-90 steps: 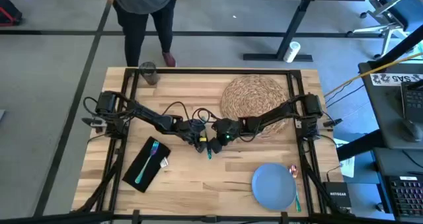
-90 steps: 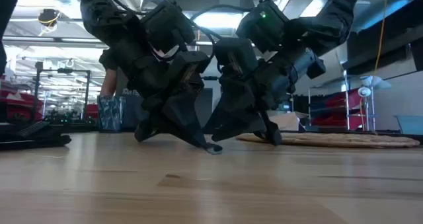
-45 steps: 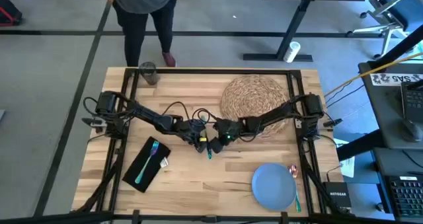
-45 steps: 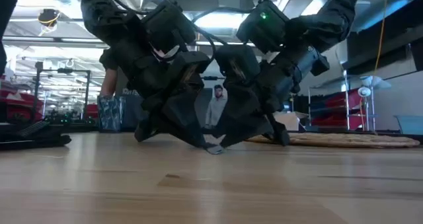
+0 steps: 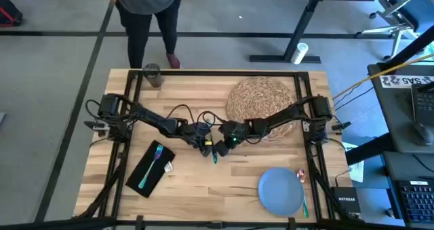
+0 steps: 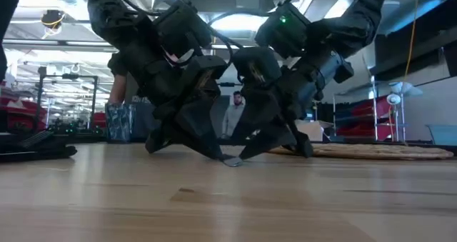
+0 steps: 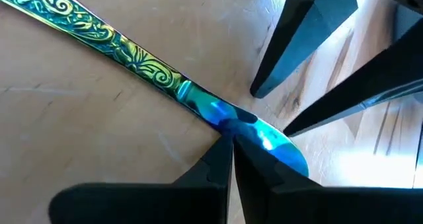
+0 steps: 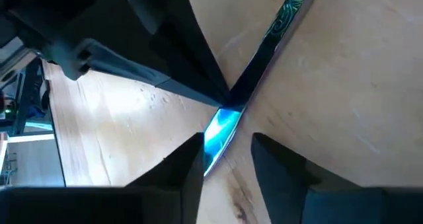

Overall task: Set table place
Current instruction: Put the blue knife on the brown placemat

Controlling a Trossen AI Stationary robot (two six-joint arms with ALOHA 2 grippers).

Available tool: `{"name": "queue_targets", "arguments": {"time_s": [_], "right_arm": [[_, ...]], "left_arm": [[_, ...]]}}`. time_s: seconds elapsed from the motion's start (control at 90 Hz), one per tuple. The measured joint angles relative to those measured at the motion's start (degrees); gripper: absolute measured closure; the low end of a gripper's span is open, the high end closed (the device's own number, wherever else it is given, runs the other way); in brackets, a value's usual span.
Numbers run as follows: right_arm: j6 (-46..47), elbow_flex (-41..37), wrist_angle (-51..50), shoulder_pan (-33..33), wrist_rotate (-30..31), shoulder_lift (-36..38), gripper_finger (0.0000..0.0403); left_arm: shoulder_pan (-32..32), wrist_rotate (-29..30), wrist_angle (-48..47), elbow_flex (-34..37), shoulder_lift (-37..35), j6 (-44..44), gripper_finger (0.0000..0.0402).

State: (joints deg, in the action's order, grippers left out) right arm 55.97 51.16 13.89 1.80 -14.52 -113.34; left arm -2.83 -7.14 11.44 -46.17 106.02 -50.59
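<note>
Both grippers meet over one utensil at the middle of the table (image 5: 203, 182)

Left gripper (image 7: 231, 141): fingers pinched together on the blue end of the green-and-blue ornate utensil (image 7: 132, 55), which lies flat on the wood. Right gripper (image 8: 228, 145): fingers parted, straddling that same blue end, tips near the wood, no hold. Woven placemat (image 5: 261, 98) toward the far edge. Blue plate (image 5: 280, 190) near the front right corner. Black napkin (image 5: 149, 167) with teal fork (image 5: 152, 163) on it, front left. Grey glass (image 5: 152, 74) at far left corner
</note>
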Motion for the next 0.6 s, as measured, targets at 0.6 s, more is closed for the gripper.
{"name": "queue_targets", "arguments": {"time_s": [0.6], "right_arm": [[-0.94, -0.17, 1.09, -0.02, -0.02, 0.00, 0.0253]], "left_arm": [[-0.06, 2.12, 4.93, 0.09, 2.12, 2.35, 0.0402]]}}
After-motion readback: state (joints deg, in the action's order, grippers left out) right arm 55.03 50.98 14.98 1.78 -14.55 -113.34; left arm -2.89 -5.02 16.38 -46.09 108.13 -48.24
